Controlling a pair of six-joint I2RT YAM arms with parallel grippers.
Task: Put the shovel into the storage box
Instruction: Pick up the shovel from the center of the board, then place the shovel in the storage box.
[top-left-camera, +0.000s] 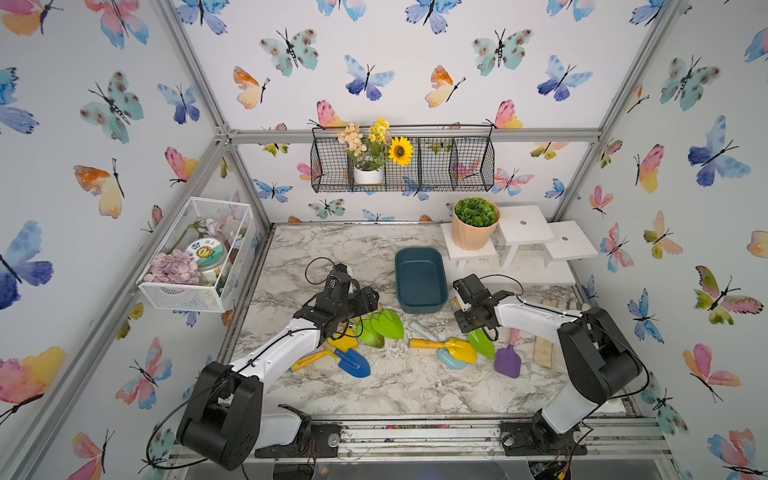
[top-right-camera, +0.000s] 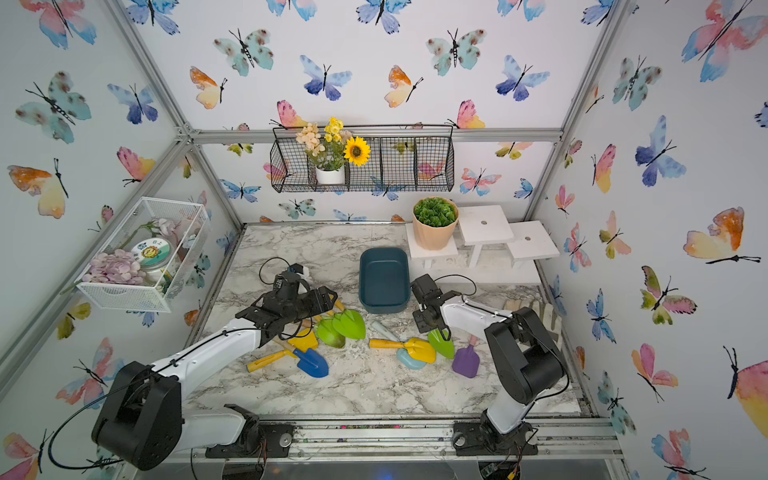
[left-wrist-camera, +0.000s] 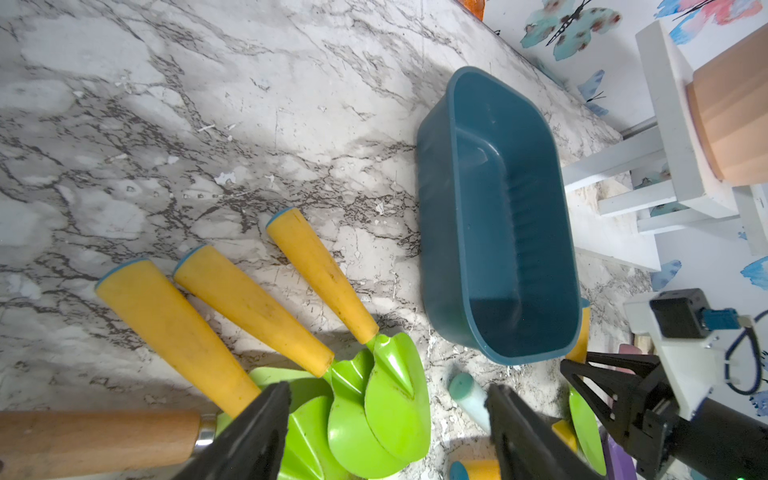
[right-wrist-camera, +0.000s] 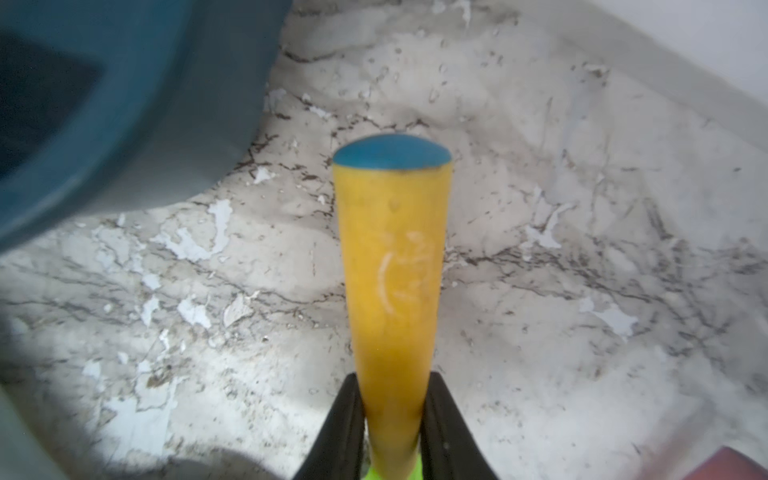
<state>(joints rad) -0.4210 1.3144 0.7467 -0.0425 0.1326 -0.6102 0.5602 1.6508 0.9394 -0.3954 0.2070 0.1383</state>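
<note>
Clamping the shovel (right-wrist-camera: 390, 270) by its yellow handle, the right gripper (top-left-camera: 467, 324) sits right of centre in a top view, beside the storage box (top-left-camera: 419, 278); the left gripper (left-wrist-camera: 388, 390) gapes, apparently empty.

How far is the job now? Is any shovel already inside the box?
Done: nothing; the box is empty. In hand: the right tool is shut on the handle of a green shovel, beside the box. Remaining: lifting it in. The left tool is open over other shovels.

Marble table (top-left-camera: 407, 386) — storage box (top-left-camera: 420, 279), shovels (top-left-camera: 353, 362), white stands (top-left-camera: 524, 226)
</note>
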